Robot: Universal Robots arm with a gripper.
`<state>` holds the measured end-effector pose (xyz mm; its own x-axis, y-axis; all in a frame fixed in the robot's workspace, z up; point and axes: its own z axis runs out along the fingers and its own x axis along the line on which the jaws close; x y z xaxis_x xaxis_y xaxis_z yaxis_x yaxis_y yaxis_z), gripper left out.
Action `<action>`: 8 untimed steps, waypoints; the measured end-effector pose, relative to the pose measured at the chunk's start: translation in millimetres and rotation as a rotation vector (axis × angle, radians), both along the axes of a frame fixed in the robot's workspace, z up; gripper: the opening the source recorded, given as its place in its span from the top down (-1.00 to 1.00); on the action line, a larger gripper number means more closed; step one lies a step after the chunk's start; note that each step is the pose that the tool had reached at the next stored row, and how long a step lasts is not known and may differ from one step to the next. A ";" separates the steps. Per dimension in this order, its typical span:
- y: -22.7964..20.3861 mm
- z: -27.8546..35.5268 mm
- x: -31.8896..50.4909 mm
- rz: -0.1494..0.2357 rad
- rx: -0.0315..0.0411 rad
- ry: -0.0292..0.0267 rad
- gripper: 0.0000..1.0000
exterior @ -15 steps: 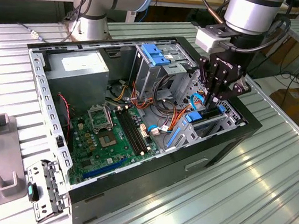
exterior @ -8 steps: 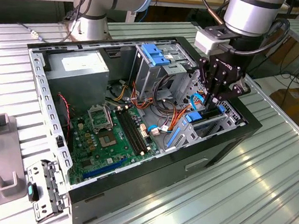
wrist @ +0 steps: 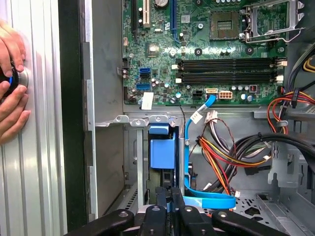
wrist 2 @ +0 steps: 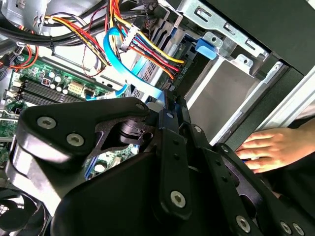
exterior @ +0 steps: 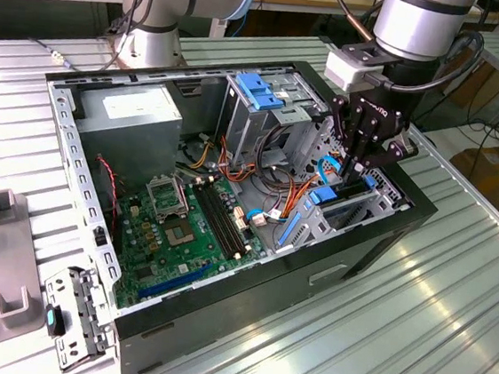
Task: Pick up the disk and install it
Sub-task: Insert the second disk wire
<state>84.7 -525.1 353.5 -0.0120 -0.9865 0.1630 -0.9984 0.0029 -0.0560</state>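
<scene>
In the exterior view my gripper (exterior: 353,173) reaches down into the drive cage at the open computer case's (exterior: 376,254) right-hand end. Its fingers (wrist: 161,196) are pressed together, right at the end of the disk (exterior: 347,195). The disk stands on edge in the bay, dark between blue rails. In the first wrist view the disk's blue plastic end (wrist: 162,150) sits in the slot just beyond the gripper (wrist: 169,192). In the second wrist view the gripper (wrist 2: 167,101) points into the same bay beside a flat blue cable (wrist 2: 115,54). I cannot see the disk's label.
Bundles of coloured wires (wrist: 231,152) run beside the bay. The motherboard (exterior: 186,234) lies in the case's middle, with a grey power supply box (exterior: 136,117) and a blue latch (exterior: 258,92) on the rear cage. A person's hand (wrist: 12,93) rests outside the case wall.
</scene>
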 end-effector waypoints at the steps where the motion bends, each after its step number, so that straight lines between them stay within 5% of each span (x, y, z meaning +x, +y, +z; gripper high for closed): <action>1: 0.0 0.0 0.0 0.000 0.0001 0.0000 0.68; 7: 0.0 0.0 0.0 0.000 0.0006 0.0000 0.68; 8: -0.1 0.0 -0.9 0.000 0.0045 -0.0065 0.68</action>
<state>83.8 -525.3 353.5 -0.0130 -0.9873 0.1585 -0.9980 0.0031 -0.0625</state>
